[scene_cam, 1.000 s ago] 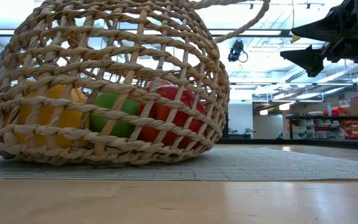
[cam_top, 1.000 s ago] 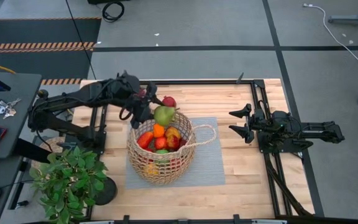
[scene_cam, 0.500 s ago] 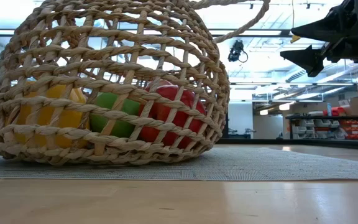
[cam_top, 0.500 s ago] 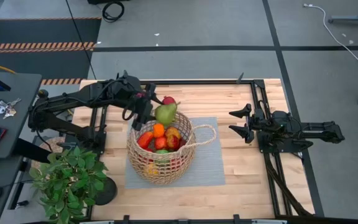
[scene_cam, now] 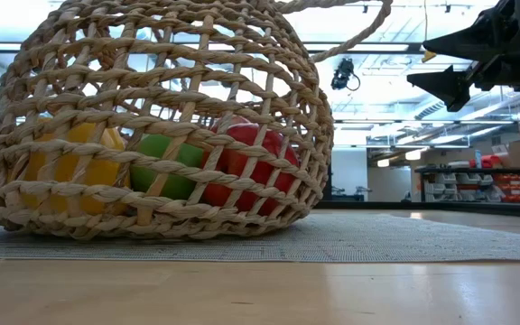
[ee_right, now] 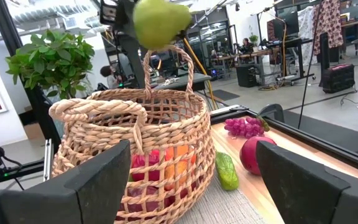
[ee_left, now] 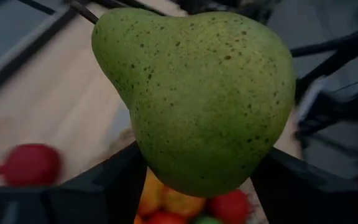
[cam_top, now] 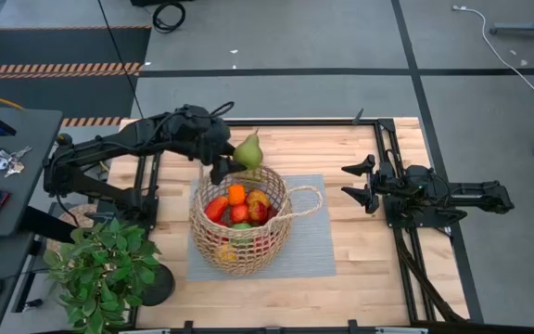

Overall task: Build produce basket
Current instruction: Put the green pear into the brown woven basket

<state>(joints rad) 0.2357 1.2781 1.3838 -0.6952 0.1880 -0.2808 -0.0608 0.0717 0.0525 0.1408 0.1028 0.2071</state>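
Observation:
The woven basket (cam_top: 239, 243) stands on a grey mat (cam_top: 309, 243) and holds red, orange, yellow and green produce (cam_top: 237, 210). Through its weave the low view shows a yellow, a green and a red piece (scene_cam: 246, 167). My left gripper (cam_top: 230, 163) is shut on a green pear (cam_top: 247, 151) above the basket's far rim; the pear fills the left wrist view (ee_left: 197, 93). Beyond the basket, purple grapes (ee_right: 244, 127), a dark red fruit (ee_right: 255, 155) and a small green vegetable (ee_right: 227, 171) lie on the table. My right gripper (cam_top: 352, 183) waits open at the table's right side. My left gripper pinches the pear's wide lower body (ee_left: 166, 177) between its two fingers (ee_left: 98, 190), one on each side. The fingers come from the table's left, slanting down. The pear is lifted clear above the basket, its narrow stem end (cam_top: 252, 138) toward the table's far edge.
A leafy potted plant (cam_top: 105, 269) stands at the near left corner. A dark desk with keys (cam_top: 6, 162) lies beyond the table's left edge. Black frame rails (cam_top: 392, 148) run along the far and right sides. Bare wood (cam_top: 378, 269) lies right of the mat.
My left gripper has rolled about its own pointing line while staying over the basket's far rim. The pear has turned with it and now sits a little nearer the far edge, stem end toward that edge. The red fruit behind it is now hidden in the high view.

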